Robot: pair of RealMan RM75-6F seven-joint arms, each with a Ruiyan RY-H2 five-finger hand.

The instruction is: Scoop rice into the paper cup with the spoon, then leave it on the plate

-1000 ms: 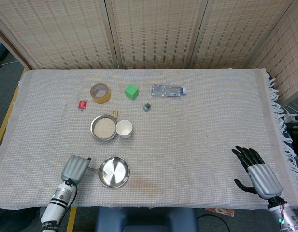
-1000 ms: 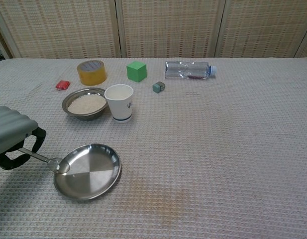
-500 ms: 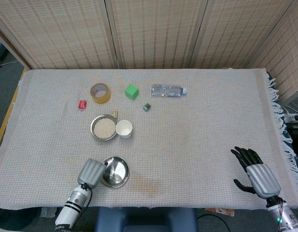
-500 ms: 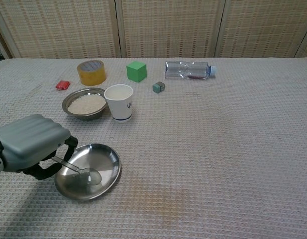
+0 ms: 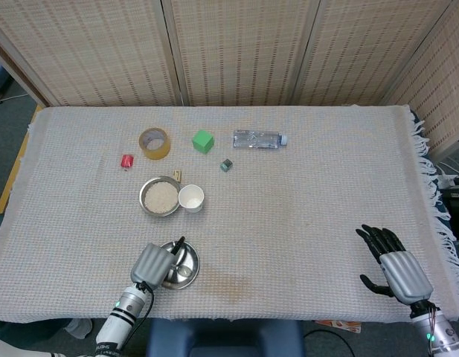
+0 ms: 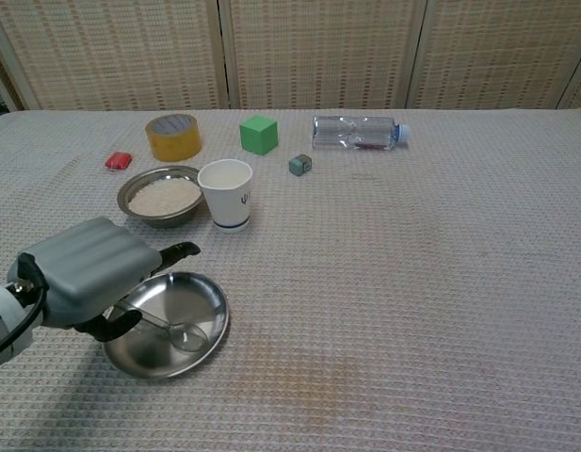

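Note:
My left hand [image 5: 156, 264] [image 6: 83, 271] hovers over the left side of the steel plate [image 5: 196, 260] [image 6: 191, 297] near the table's front edge. The spoon [image 5: 184, 272] [image 6: 177, 331] lies inside the plate, its bowl flat on the metal and its handle running back under the hand. One finger stretches forward off the handle and the thumb sits apart below it. Behind the plate stand the white paper cup [image 5: 191, 198] [image 6: 226, 193] and the steel bowl of rice [image 5: 143, 195] [image 6: 123, 198]. My right hand [image 5: 396, 268] hovers far right, fingers spread, holding nothing.
Along the back lie a yellow tape roll [image 5: 154, 142] [image 6: 173, 137], a green cube [image 5: 203, 141] [image 6: 259, 134], a clear bottle on its side [image 5: 257, 139] [image 6: 356, 132], a small red object [image 5: 127, 161] [image 6: 119, 160] and a small dark cube [image 5: 226, 165] [image 6: 300, 165].
My left hand carried the spoon rightward from the plate's left rim over the plate, set its bowl down inside, and a finger has lifted away from the handle. The right hand stayed put.

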